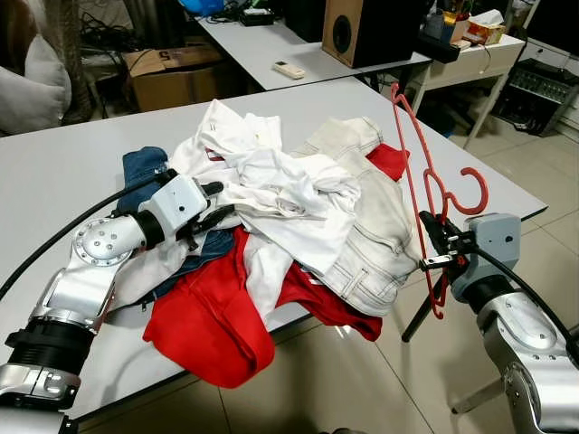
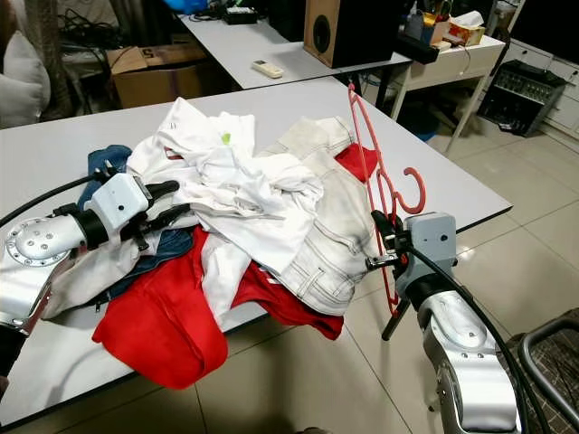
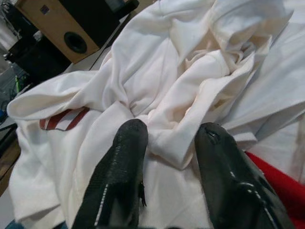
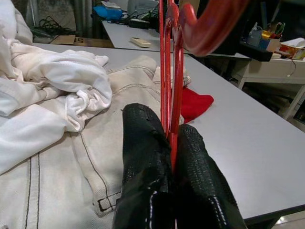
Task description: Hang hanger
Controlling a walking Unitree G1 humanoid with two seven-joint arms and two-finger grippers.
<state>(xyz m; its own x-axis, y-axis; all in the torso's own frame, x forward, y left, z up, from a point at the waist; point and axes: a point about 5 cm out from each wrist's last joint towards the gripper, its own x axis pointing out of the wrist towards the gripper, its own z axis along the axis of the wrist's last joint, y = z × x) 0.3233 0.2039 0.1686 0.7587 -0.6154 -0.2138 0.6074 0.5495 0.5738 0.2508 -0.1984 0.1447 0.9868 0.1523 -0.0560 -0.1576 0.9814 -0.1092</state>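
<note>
Standing nearly upright beside the pile of clothes [image 1: 289, 226], just off the grey table [image 1: 54, 172] edge: the red hanger [image 1: 416, 181], hook curling away from the pile. Clamped low on its thin red bars between the two black fingers [image 4: 143, 176] of the right gripper [image 1: 427, 244], pressed tight with only the hanger between them. Just beside the hanger, on the pile's near flank, pale off-white jeans [image 1: 375, 235] draped over the table edge, with a scrap of red cloth [image 1: 389, 160] peeking out behind them. Heaped at the pile's middle, crumpled white garments [image 1: 271, 190]; spilling from under them and hanging over the front table edge, a large red garment [image 1: 208, 325]; at the pile's far side from the hanger, blue denim [image 1: 145, 167]. Resting against that side of the pile, the left gripper [image 1: 210, 206], fingers moderately parted, a fold of white fabric lying between the tips but not pinched. Beyond the pile, a second table with a wooden speaker [image 1: 348, 32] and a white remote [image 1: 289, 70].
</note>
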